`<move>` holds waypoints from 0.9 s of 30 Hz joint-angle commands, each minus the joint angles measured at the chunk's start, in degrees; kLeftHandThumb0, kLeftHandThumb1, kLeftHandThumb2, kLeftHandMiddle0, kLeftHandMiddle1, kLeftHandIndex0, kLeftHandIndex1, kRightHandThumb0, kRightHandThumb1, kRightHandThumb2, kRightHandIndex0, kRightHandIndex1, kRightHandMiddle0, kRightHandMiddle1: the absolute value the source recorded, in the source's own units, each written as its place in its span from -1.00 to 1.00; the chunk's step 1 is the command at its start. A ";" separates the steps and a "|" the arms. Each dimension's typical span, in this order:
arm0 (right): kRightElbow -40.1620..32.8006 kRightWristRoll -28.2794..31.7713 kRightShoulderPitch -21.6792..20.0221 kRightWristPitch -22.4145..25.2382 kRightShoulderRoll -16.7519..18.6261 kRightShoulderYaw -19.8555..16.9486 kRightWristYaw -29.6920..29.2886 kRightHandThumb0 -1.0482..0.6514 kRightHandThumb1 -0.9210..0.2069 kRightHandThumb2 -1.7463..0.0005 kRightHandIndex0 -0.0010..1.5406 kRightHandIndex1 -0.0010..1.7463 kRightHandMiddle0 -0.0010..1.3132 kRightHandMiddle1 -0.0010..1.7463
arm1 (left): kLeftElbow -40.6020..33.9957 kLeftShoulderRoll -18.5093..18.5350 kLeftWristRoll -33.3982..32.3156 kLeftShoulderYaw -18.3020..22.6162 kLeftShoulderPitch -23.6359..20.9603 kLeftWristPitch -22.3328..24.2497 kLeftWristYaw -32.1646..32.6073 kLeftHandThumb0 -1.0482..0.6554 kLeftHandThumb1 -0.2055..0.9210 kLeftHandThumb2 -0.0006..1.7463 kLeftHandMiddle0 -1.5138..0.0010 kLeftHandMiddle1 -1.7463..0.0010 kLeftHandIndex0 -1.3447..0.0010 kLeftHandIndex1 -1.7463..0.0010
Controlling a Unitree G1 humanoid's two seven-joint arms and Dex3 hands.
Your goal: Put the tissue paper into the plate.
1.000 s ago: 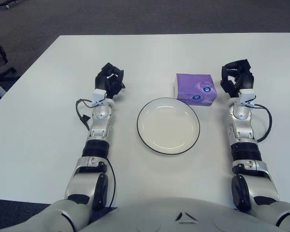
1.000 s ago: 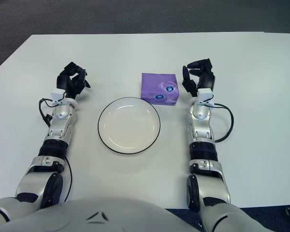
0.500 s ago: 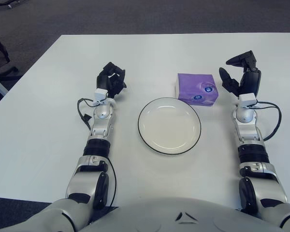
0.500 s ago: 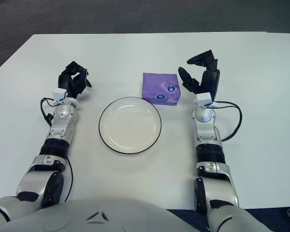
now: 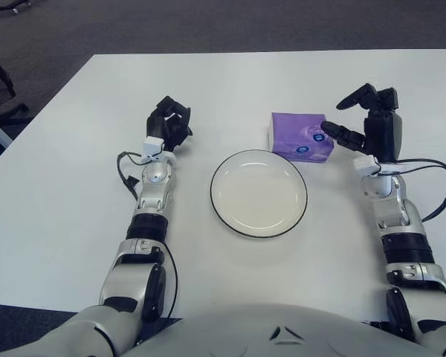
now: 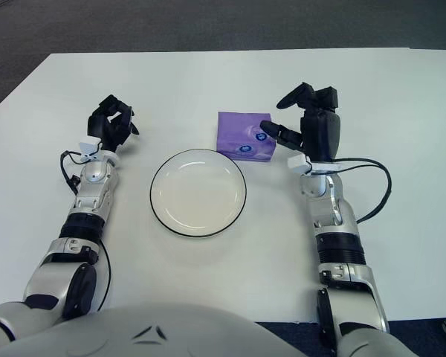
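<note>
A purple tissue pack lies on the white table just beyond the right rim of an empty white plate with a dark edge. My right hand is raised just right of the pack, fingers spread open toward it, one fingertip close to its right edge, holding nothing. My left hand hovers over the table left of the plate, fingers curled, empty.
The white table extends widely to the left and right of both arms. Dark floor lies beyond its far edge. Black cables run along both forearms.
My right hand has lifted, turning toward the tissue pack, and the forearm has shifted right. The left hand, pack and plate have not moved.
</note>
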 commanded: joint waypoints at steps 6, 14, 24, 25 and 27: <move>-1.48 1.51 -0.88 -3.56 -5.65 2.77 5.70 0.09 -1.00 0.72 -0.24 0.59 -0.34 0.56 | 4.84 -1.85 -0.33 -0.21 8.46 -0.89 -0.54 -0.13 1.00 -0.62 -0.24 -1.00 -0.19 -1.00; -5.07 4.88 -0.31 -1.53 -8.92 3.96 16.67 0.22 -1.00 0.69 -0.28 0.54 -0.52 0.64 | 4.94 -1.85 -0.44 -0.23 8.47 -1.13 -0.70 -0.13 1.00 -0.63 -0.24 -1.00 -0.19 -1.00; -7.40 3.94 -2.47 -0.68 -11.01 5.77 23.23 0.03 -1.00 0.70 -0.31 0.30 -0.52 0.36 | 5.13 -1.84 -0.41 -0.30 8.50 -1.44 -0.87 -0.13 1.00 -0.63 -0.24 -1.00 -0.19 -1.00; -7.50 3.80 -2.94 -0.73 -11.32 6.08 24.01 -0.05 -1.00 0.73 -0.29 0.15 -0.48 0.20 | 5.12 -1.83 -0.39 -0.32 8.51 -1.46 -0.88 -0.13 1.00 -0.63 -0.24 -1.00 -0.19 -1.00; -7.63 3.62 -3.51 -0.75 -11.71 6.45 25.09 -0.19 -1.00 0.76 -0.22 -0.20 -0.37 -0.18 | 5.11 -1.82 -0.37 -0.33 8.53 -1.49 -0.89 -0.13 1.00 -0.63 -0.24 -1.00 -0.19 -1.00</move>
